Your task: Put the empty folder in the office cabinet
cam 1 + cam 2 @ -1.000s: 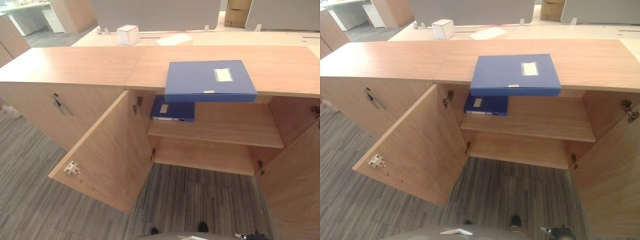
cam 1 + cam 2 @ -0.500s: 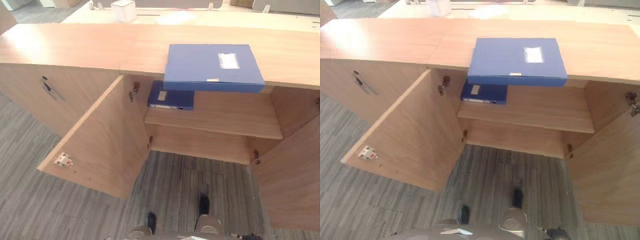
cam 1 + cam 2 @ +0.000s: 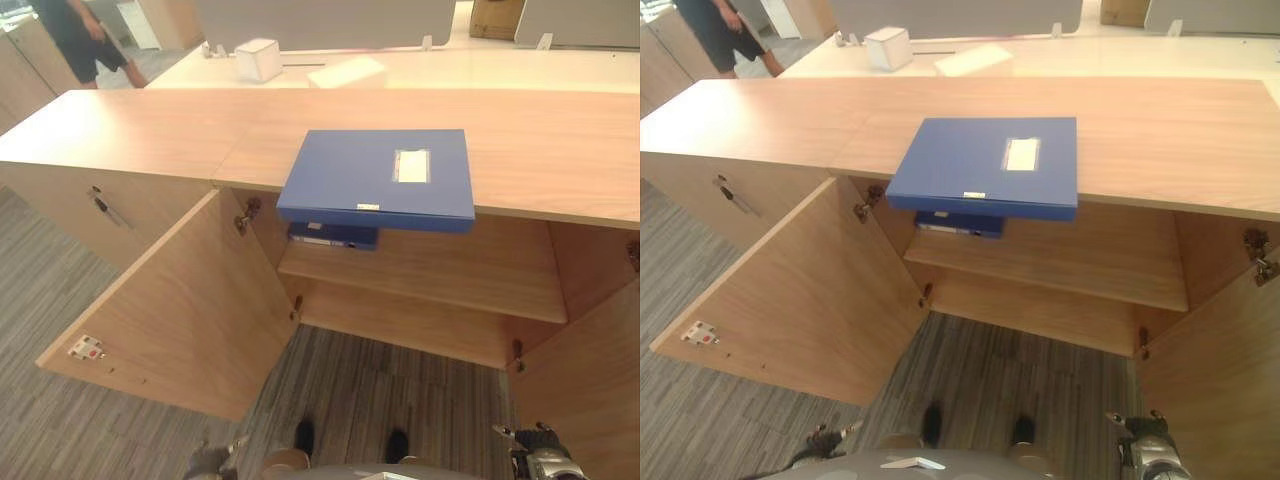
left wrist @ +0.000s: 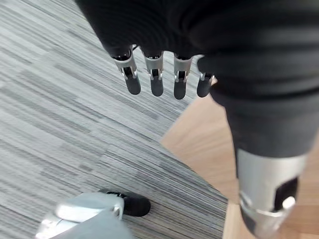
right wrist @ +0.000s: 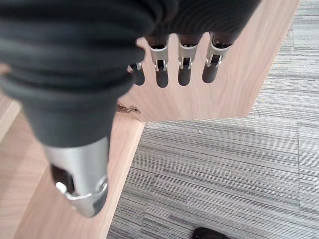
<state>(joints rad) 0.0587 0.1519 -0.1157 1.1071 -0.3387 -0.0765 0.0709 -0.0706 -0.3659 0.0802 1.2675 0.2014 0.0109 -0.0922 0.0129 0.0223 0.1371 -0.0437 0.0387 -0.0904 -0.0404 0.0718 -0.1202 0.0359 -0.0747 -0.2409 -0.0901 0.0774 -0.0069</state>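
I see striped grey carpet (image 3: 60, 300) under a long wooden cabinet (image 3: 130, 130); its counter carries the blue folder (image 3: 378, 175), lying flat with its front edge overhanging the open compartment. The folder bears a white label (image 3: 411, 166), print too small to read. The left door (image 3: 180, 310) stands open. A second blue folder (image 3: 333, 235) lies on the shelf (image 3: 450, 280). My left hand (image 4: 154, 74) and right hand (image 5: 182, 67) hang low, fingers relaxed, empty.

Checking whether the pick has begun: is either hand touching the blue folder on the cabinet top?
Apart. The left eye view shows the blue folder alone on the cabinet top; left hand and right hand hang low with straight fingers.
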